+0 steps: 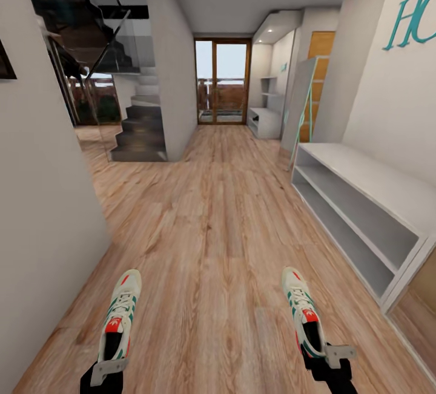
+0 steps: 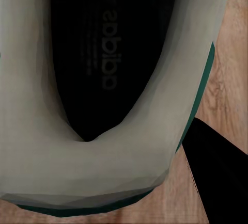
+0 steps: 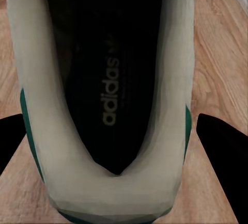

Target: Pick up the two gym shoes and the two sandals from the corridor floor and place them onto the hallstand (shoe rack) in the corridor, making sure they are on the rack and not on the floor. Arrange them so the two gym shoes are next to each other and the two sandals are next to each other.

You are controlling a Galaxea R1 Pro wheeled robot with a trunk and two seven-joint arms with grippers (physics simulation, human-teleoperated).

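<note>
- Each claw carries one gym shoe by its heel: the left claw grips the left shoe, and the right claw grips the right shoe. Both shoes point forward down the corridor.
- Heel grips seem chosen so the toes lead, ready to slide onto a shelf side by side.
- In the right wrist view, dark fingers flank the heel of the shoe on both sides, so that claw is clenched on it.
- In the left wrist view, one finger shows beside the shoe; the other is out of frame. The claw looks clamped on the heel.
- The shoes appear to be held above the floor, though their height is hard to judge.
- The hallstand stands far down the corridor on the right and is small; its shelves are barely readable.
- A plain low rack sits nearer on the right, cut by the frame edge.
- Both arms are cut off at the lower frame edge.
</note>
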